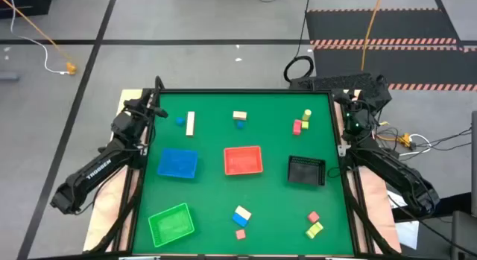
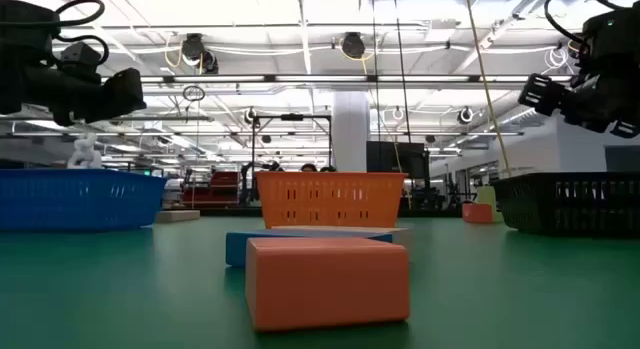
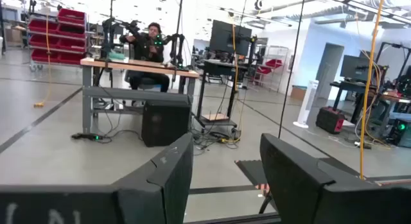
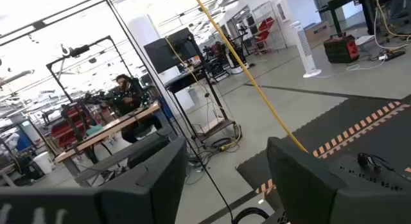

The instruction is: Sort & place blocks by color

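Observation:
Small blocks lie scattered on the green table top. At the far side are a blue cube point(image 1: 180, 121), a tan bar point(image 1: 191, 123), a tan block on a blue one point(image 1: 239, 118), a yellow-green block point(image 1: 307, 115) and a pink one point(image 1: 298, 127). Near the front edge lie a blue-and-white pair point(image 1: 241, 214), two pink blocks point(image 1: 240, 234) point(image 1: 313, 216) and a yellow bar point(image 1: 314, 229). My left gripper point(image 1: 159, 109) point(image 3: 225, 163) hangs open above the far left corner. My right gripper point(image 1: 349, 105) point(image 4: 225, 156) is open above the far right corner. Neither has anything between its fingers.
Four square trays stand on the table: blue point(image 1: 177, 162) at mid left, red point(image 1: 243, 160) in the middle, black point(image 1: 306, 170) at mid right, green point(image 1: 171, 223) at the near left. A person sits at a desk point(image 3: 144, 54) in the room beyond.

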